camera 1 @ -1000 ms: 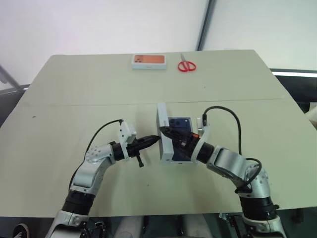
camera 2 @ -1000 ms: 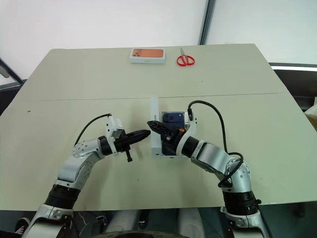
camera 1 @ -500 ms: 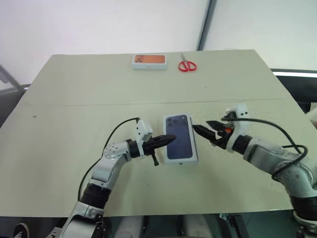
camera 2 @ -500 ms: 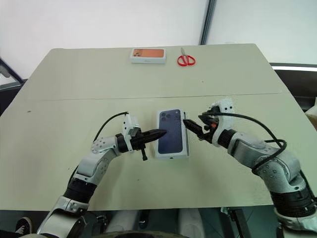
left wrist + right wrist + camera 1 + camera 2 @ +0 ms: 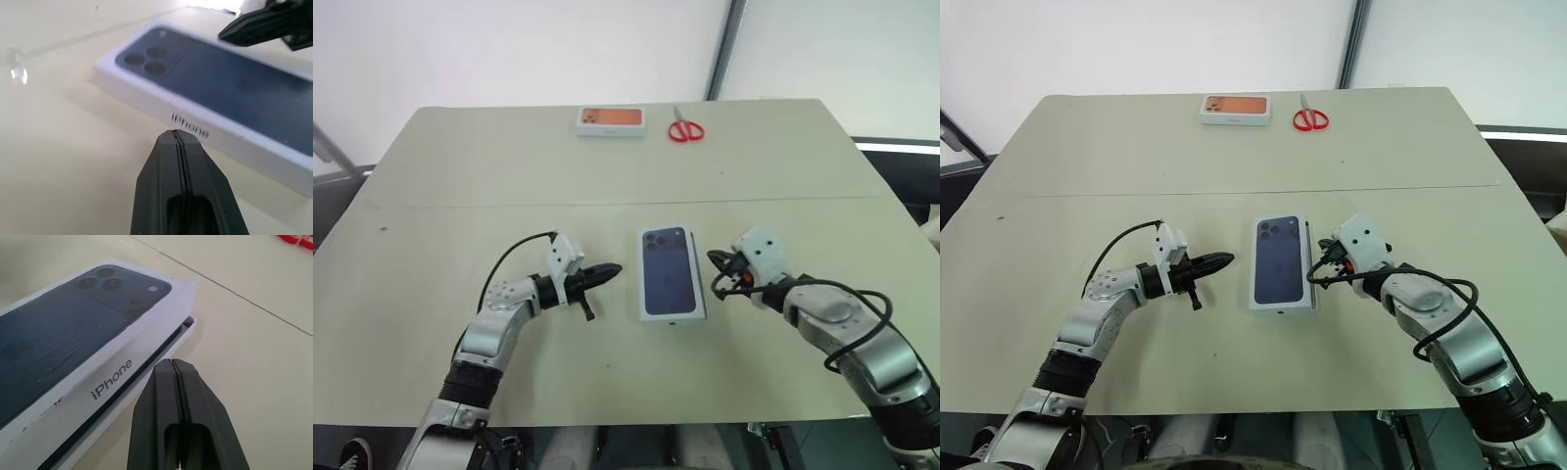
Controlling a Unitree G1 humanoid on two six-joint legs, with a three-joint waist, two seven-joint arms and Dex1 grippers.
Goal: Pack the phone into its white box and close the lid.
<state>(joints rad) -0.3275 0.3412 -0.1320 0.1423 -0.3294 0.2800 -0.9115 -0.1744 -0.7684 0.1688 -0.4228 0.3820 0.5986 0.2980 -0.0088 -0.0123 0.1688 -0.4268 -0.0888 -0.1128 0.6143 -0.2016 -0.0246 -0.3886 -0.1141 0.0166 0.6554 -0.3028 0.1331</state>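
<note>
both grippers, left (image 5: 613,267) and right (image 5: 715,259), are pinched shut and hold nothing. the lid (image 5: 672,271) sits mid-frame on the box (image 5: 182,335), one side not fully down.

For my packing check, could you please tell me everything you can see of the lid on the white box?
The lid is a white cardboard shell with a dark navy phone picture on its top and "iPhone" lettering on its long sides. It lies flat mid-table over the white box, whose edge peeks out along one side, so it seems not fully seated. The shut left gripper and shut right gripper flank it, neither visibly touching.
</note>
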